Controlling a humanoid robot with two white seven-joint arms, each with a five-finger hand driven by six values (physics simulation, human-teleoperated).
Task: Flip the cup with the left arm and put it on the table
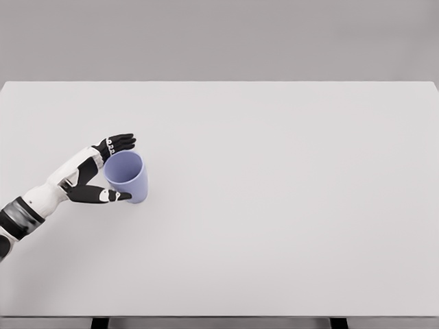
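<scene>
Left arm: it is coming in from the near left corner, white with a dark band by the edge, and is reaching out over the table toward the right and slightly farther away.
Left hand: it is sitting at the left side of the cup, palm turned toward it, with dark fingers and white knuckles.
Thumb: it is lying along the near side of the cup, its tip pressing against the wall low down.
Fingers: they are reaching nearly straight past the far side of the rim, spread wide enough to take the cup's full width between them and the thumb. They are open and loose rather than closing on the cup, though I cannot tell whether they are touching the far side.
Cup: pale blue-violet, it is resting in the left part of the table, about midway between the near and far edges. Its open mouth is tilting up and toward the left, so the inside is showing; I cannot tell whether the base is touching the surface.
Surroundings: the white table is stretching away to the right and to the far edge, with a grey wall rising behind it.
Near edge: two dark table legs are showing below the table's near rim.
</scene>
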